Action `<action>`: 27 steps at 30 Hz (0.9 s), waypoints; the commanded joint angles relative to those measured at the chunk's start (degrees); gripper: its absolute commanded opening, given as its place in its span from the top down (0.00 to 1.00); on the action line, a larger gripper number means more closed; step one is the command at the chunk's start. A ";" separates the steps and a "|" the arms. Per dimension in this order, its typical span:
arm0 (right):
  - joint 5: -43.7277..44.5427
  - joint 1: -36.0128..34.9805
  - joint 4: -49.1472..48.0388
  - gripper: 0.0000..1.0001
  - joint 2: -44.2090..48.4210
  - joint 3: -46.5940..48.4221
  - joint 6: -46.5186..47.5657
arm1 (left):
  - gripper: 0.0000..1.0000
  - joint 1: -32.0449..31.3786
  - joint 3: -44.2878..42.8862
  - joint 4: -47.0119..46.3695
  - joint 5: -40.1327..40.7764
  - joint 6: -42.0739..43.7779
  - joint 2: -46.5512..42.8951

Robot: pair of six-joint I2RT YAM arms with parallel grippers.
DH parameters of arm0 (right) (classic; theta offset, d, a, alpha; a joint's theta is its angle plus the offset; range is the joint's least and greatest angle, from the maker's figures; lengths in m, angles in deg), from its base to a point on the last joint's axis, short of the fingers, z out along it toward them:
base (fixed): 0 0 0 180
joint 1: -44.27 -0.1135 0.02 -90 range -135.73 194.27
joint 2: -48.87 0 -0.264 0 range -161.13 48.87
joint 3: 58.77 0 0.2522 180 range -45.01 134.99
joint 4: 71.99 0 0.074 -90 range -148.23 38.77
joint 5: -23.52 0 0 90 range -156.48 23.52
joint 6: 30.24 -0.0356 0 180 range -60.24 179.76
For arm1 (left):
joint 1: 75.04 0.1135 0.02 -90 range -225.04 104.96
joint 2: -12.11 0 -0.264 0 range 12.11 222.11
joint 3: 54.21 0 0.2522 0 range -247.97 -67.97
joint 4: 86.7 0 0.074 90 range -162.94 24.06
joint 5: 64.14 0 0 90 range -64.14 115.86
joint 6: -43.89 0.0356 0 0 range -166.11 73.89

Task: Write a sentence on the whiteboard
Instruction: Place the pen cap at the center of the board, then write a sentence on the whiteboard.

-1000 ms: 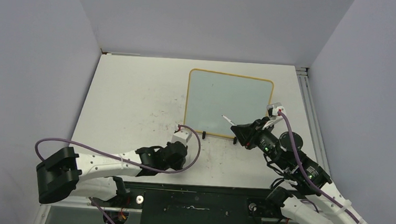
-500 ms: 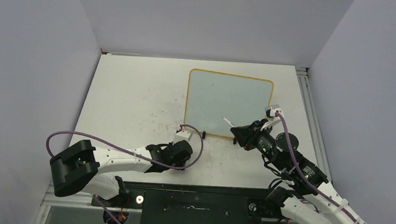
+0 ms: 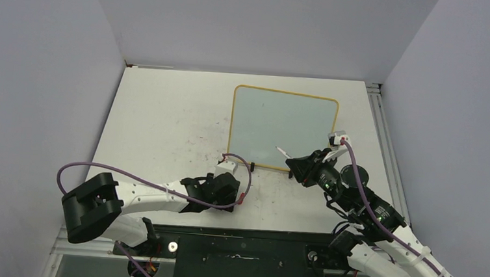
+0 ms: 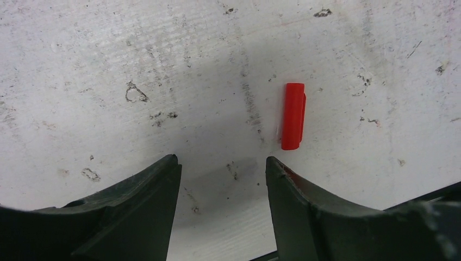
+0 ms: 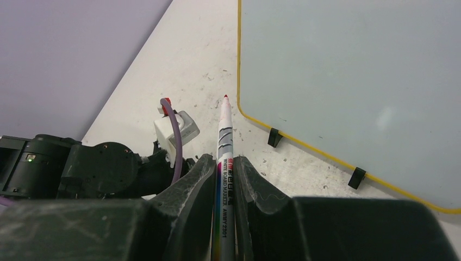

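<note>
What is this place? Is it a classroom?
Probably not: it looks like a robot test booth. Plain grey walls box in a scuffed white table, and the right gripper holds a whiteboard marker near a small whiteboard.

The whiteboard (image 5: pixel 348 81) runs off the right wrist view's top and right edges. Beside its near-left corner, the marker (image 5: pixel 224 125) has its lower barrel buried between the fingers of the right tool (image 5: pixel 223 159). From above, that tool covers the whiteboard's near-right corner. The finger bases of the left tool (image 4: pixel 222 163) are cut off below.
</note>
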 commanded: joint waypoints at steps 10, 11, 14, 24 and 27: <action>1.79 -0.16 -1.29 0.95 0.27 0.12 0.04 | 0.22 5.37 -4.63 1.24 -6.79 3.88 -9.56; 1.79 -0.23 -1.26 0.95 0.11 0.12 0.00 | 0.17 6.53 -5.27 1.95 -8.46 4.89 -10.37; 1.54 -0.17 -1.40 0.95 0.01 0.20 0.00 | 0.12 10.60 -7.86 4.53 -12.29 8.39 -12.55; 0.22 -0.24 -3.26 0.95 0.41 1.48 2.38 | 0.10 28.16 -19.33 11.44 -25.49 20.90 -13.44; 0.21 -0.24 -5.44 0.95 -1.26 1.35 2.72 | 0.10 34.50 -21.74 7.54 -31.36 21.79 -12.41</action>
